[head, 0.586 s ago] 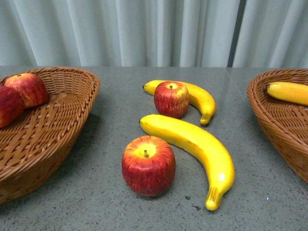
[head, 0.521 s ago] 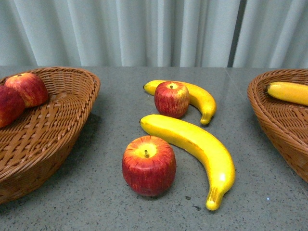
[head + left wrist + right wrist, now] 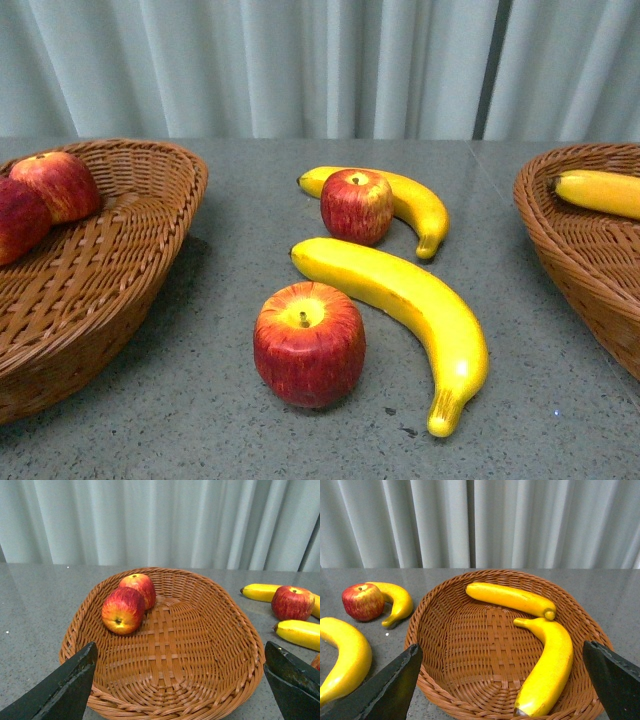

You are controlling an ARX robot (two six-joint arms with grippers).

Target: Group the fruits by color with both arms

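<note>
On the grey table lie a near red apple (image 3: pixel 308 343), a far red apple (image 3: pixel 356 205), a long banana (image 3: pixel 405 310) and a far banana (image 3: pixel 415 205). The left wicker basket (image 3: pixel 150 250) holds two apples (image 3: pixel 55 185); they also show in the left wrist view (image 3: pixel 123 610). The right basket (image 3: pixel 575 250) holds a banana (image 3: pixel 600 190); the right wrist view shows two bananas (image 3: pixel 510 599) (image 3: pixel 547 667) in it. My left gripper (image 3: pixel 182 687) is open and empty over the left basket's near rim. My right gripper (image 3: pixel 505 690) is open and empty over the right basket's near rim. Neither arm shows in the front view.
A pale pleated curtain (image 3: pixel 300 65) hangs behind the table. The loose fruit lie close together in the table's middle between the two baskets. Bare grey tabletop (image 3: pixel 180 420) shows at the front.
</note>
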